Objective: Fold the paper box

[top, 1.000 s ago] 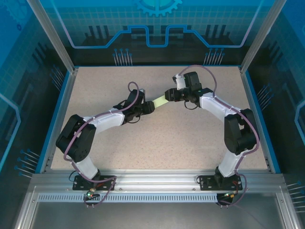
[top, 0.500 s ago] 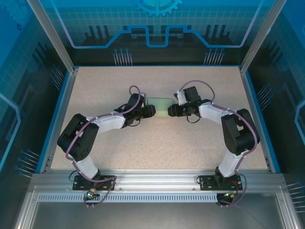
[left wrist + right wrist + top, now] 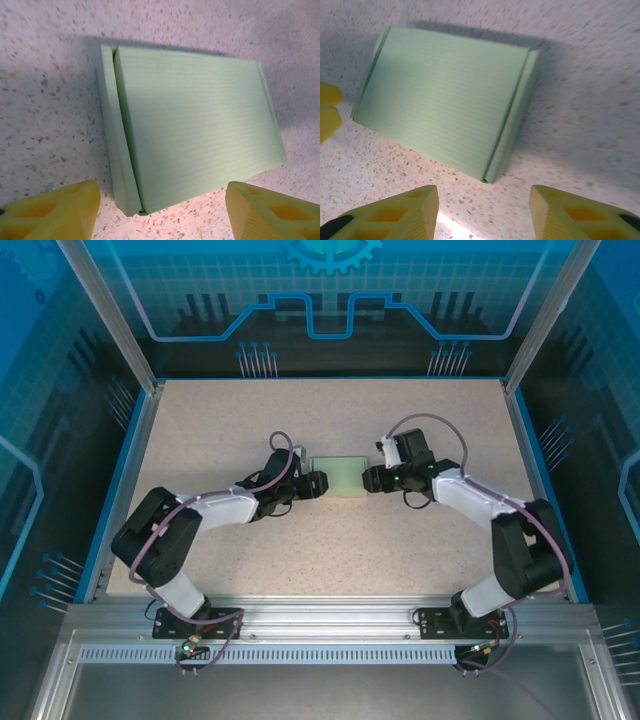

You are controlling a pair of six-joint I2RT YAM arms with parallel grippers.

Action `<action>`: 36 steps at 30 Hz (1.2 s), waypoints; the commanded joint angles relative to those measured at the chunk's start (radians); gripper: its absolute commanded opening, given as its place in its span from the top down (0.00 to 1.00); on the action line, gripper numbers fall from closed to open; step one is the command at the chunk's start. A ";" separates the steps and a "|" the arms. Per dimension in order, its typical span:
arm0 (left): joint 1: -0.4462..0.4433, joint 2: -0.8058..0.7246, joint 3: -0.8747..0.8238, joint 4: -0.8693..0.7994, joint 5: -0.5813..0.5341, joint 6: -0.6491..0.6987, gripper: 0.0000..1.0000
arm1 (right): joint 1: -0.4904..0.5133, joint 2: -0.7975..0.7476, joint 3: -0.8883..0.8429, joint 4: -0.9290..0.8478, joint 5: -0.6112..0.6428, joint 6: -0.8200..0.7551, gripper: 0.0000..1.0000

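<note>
The paper box [image 3: 338,477] has come down flat onto the table [image 3: 330,550]; left gripper [image 3: 321,484] and right gripper [image 3: 367,479] flank it, fingers spread, gripping nothing

You see the paper box [image 3: 445,95] lying flat and closed on the speckled worktop [image 3: 590,100], with a narrow flap along its right edge. Your right tool [image 3: 485,215] hangs just short of it, fingers spread. The yellow shape [image 3: 327,112] at the left edge is perhaps another fingertip.

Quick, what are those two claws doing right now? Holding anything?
Left gripper: open, not gripping the paper box lying before it.
Right gripper: open, holding nothing.
</note>
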 commanded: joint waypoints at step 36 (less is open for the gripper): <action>0.210 -0.597 -0.400 0.195 -0.612 0.559 0.01 | -0.170 -0.489 -0.414 0.237 0.686 -0.152 0.00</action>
